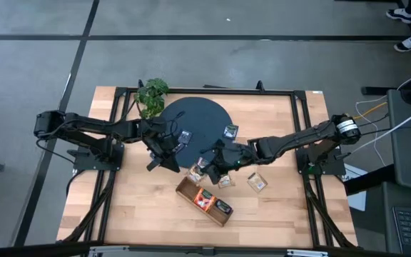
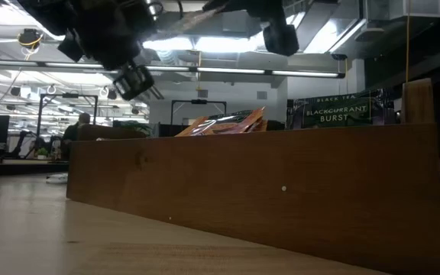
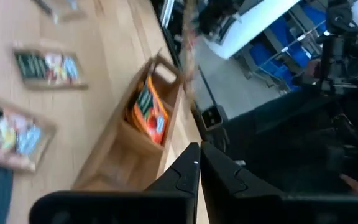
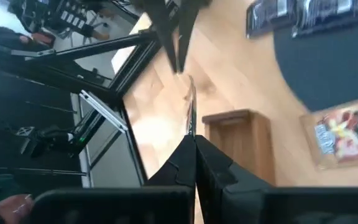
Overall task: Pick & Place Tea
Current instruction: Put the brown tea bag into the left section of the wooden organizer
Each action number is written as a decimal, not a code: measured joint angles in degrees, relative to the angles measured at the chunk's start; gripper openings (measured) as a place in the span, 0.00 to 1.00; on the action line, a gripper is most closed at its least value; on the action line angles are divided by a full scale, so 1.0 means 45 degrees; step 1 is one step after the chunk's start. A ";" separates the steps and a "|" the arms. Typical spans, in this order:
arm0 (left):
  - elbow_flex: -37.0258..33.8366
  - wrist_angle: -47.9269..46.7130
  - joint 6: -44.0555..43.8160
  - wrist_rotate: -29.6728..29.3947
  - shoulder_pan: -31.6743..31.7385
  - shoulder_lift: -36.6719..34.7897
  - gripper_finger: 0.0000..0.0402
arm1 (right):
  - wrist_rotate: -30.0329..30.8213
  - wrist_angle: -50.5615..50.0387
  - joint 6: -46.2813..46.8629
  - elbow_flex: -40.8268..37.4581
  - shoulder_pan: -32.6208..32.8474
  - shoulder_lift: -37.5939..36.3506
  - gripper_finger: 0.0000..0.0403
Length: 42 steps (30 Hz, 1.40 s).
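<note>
The surface carries a dark round mat and a wooden tray holding an orange sachet. Loose tea sachets lie on and near the mat. The right gripper is clenched on a thin edge-on sachet above the tray's end; I'd keep it upright over an empty compartment before letting go. The left gripper hovers clenched, empty. Only the low view reads the blackcurrant label.
</note>
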 joint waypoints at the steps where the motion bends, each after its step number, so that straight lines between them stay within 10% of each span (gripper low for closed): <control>1: 0.0000 -0.0328 0.0000 0.0105 0.0031 0.0000 0.03 | 0.0063 0.0056 0.0121 0.0005 0.0092 0.0105 0.01; 42: 0.0002 -0.0819 -0.1768 0.0226 0.0166 -0.0015 0.01 | -0.0058 -0.2383 -0.2010 0.2579 -0.0220 0.4070 0.02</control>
